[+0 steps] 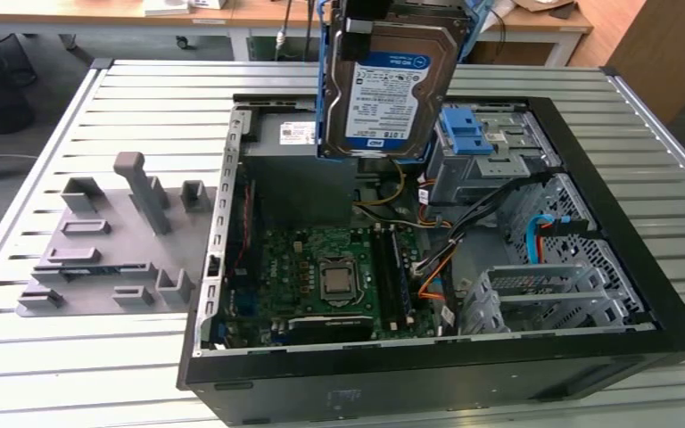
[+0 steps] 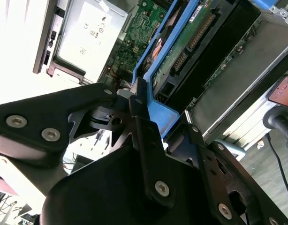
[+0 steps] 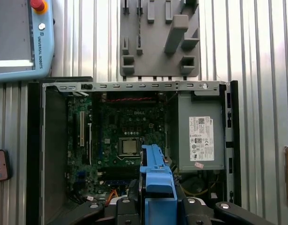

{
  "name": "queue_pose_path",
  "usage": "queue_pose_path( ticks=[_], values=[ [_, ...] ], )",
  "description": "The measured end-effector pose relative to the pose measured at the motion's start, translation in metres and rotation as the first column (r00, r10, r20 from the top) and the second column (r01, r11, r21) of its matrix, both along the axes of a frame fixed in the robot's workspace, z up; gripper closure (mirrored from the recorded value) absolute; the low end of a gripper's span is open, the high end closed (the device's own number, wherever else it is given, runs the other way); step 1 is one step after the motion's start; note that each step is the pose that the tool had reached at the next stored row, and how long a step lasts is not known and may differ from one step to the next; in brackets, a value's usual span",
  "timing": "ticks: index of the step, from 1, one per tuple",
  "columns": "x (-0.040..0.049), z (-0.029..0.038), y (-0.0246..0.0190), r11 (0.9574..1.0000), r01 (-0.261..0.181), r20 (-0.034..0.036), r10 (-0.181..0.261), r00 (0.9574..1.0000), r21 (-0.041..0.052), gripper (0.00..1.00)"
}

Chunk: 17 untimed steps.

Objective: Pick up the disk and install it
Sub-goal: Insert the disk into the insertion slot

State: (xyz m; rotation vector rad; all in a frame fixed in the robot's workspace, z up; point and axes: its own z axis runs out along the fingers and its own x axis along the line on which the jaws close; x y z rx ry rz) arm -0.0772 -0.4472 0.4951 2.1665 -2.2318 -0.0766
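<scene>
pick-up looks done: fingers [image 2: 143,126] pinch the disk [image 1: 392,89] by its blue carrier [image 3: 155,180], hanging upright beneath them; installing calls for squaring it with the drive bay [image 1: 519,152] below.

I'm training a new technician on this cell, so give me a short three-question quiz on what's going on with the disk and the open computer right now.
1. True or false: the disk lies flat inside the computer case.
2. What is the gripper shut on? A) the disk's blue frame B) a cable C) a screwdriver
3. Fill in: the grey holder sits on the table at the exterior view's ___ of the case.
Key: 1 false, it is held upright above the case. 2 A. 3 left.
</scene>
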Motion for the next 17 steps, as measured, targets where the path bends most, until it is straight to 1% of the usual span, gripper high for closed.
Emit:
queue_pose_path(
  ticks=[1, 2, 4, 5, 8, 9, 11, 15, 17],
  values=[
    [-0.0006, -0.0001, 0.0, 1.0, 0.0, 0.0089, 0.0, 1.0, -0.0013, 0.64],
    [-0.0012, -0.0004, 0.0, 1.0, 0.0, 0.0202, 0.0, 0.9998, -0.0027, 0.64],
    [-0.0012, -0.0015, 0.0, 1.0, 0.0, 0.0302, 0.0, 0.9995, -0.003, 0.64],
    [-0.0012, -0.0016, 0.0, 1.0, 0.0, 0.0333, 0.0, 0.9994, -0.0031, 0.64],
    [-0.0012, -0.0019, -0.0002, 1.0, 0.0, 0.0335, 0.0, 0.9994, -0.0033, 0.64],
    [-0.0013, -0.0023, -0.0009, 1.0, 0.0, 0.0335, 0.0, 0.9994, -0.0035, 0.64],
    [-0.0013, -0.003, -0.005, 1.0, 0.0, 0.0335, 0.0, 0.9994, -0.0037, 0.64],
    [-0.0012, -0.0042, -0.0151, 1.0, 0.0, 0.0335, 0.0, 0.9994, -0.0019, 0.64],
    [-0.0013, -0.0043, -0.019, 1.0, 0.0, 0.0335, 0.0, 0.9994, -0.0019, 0.64]
  ],
)
